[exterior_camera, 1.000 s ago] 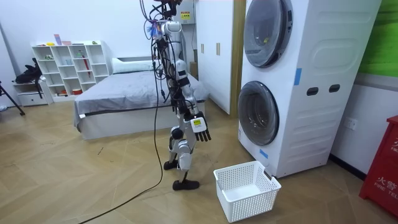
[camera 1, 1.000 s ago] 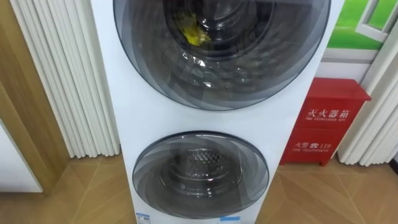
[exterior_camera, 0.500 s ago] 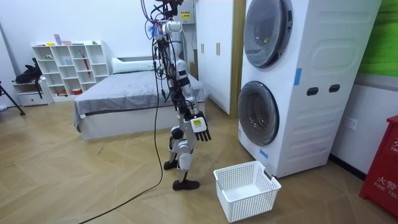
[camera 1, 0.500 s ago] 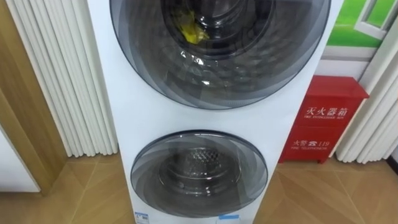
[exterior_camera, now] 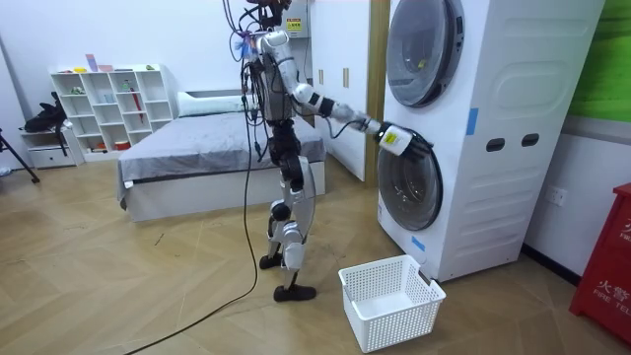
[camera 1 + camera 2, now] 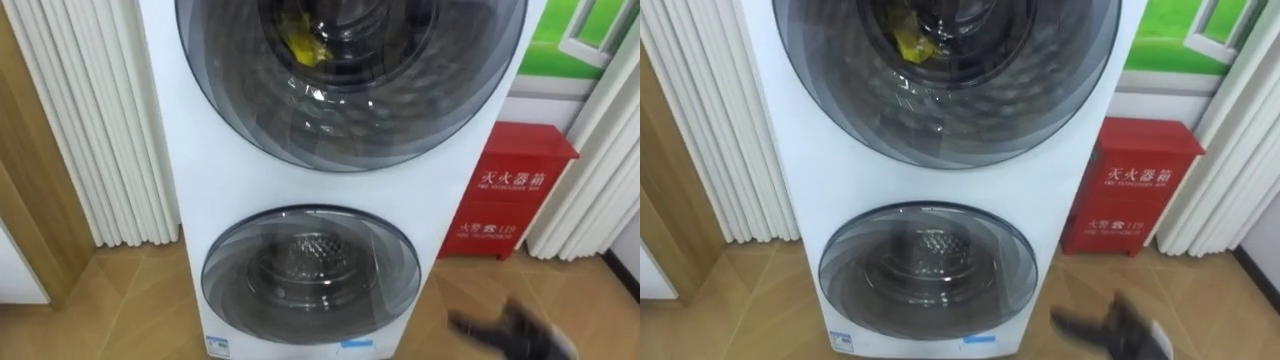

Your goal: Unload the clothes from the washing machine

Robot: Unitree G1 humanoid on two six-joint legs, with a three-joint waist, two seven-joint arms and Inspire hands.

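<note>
While the right hand (image 6: 518, 330) swings up, red cabinet (image 6: 505, 190) bears white characters.

Yellow cloth (image 6: 303, 45) lies inside the white washing machine (image 6: 175, 150), upper door shut.

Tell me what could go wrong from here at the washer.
1. Wrong drum: the yellow cloth lies behind the shut upper door, yet the right hand is down by the lower door, whose drum looks empty.
2. The white basket stands on the floor close before the machine, by the robot's feet; a step forward or the lower door swinging out might knock it.
</note>
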